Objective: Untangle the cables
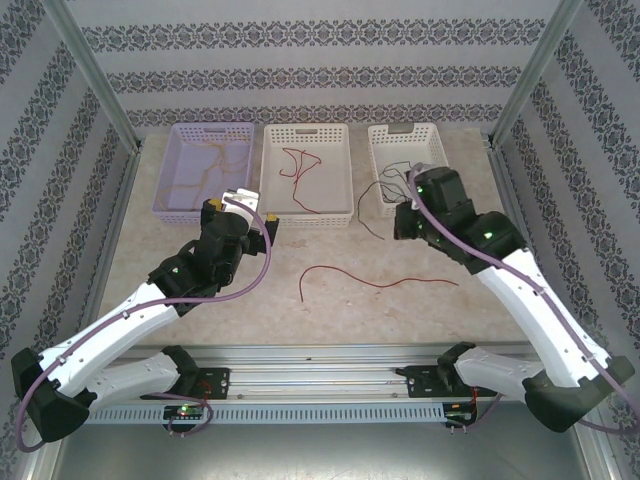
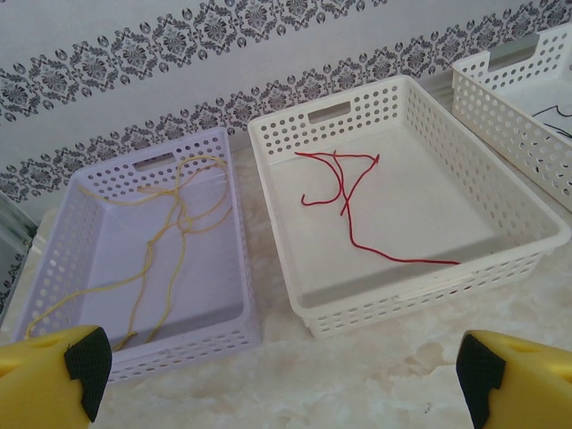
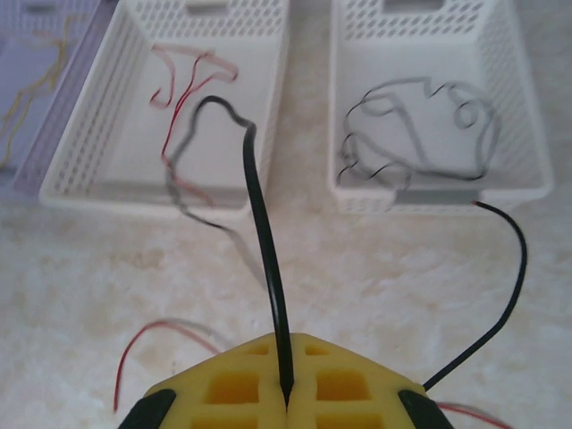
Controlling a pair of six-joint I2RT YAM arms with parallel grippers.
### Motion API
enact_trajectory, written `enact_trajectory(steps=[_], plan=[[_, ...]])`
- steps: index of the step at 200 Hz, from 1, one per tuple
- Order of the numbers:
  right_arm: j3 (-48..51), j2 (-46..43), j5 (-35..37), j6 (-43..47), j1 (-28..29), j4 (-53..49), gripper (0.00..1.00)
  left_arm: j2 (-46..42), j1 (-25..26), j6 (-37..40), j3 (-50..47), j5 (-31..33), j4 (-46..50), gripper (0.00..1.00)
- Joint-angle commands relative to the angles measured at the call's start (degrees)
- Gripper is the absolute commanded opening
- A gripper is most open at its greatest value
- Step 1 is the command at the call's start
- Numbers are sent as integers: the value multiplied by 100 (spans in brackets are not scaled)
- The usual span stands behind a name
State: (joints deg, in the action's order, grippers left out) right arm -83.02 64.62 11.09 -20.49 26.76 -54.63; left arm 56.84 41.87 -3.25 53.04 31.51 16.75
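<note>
On the marble desk [image 1: 400, 320], along its far edge, three perforated baskets stood in a row: a lavender basket [image 2: 246, 286], a middle white basket [image 2: 420, 295] and a right white basket [image 3: 527, 134]. We saw the yellow-tan cable [image 2: 183, 214] looped inside the lavender one and a red cable [image 2: 398, 259] sprawled on the floor of the middle one. A second red cable [image 1: 385, 285] lay loose on the desk, nearer the arms and apart from every basket.

The right gripper [image 3: 286, 393] hung just in front of the right white basket, its jaws pressed together on a black cable [image 3: 268, 268], pinched partway along (not at an end). One stretch rose from the jaws and bent over in front of the middle basket. The other swung out to the right and ended in a free tip in front of the front rim of the right basket, where another black cable lay coiled.

The left gripper [image 2: 281, 384] hovered near the fronts of the lavender and middle baskets, jaws spread wide and holding nothing.
</note>
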Motion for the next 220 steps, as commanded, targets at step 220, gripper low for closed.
enact_trajectory(steps=[220], plan=[[-3176,4608,1179,897,-1657,-258,0,177,-62,149,-39,-200,-120,100]])
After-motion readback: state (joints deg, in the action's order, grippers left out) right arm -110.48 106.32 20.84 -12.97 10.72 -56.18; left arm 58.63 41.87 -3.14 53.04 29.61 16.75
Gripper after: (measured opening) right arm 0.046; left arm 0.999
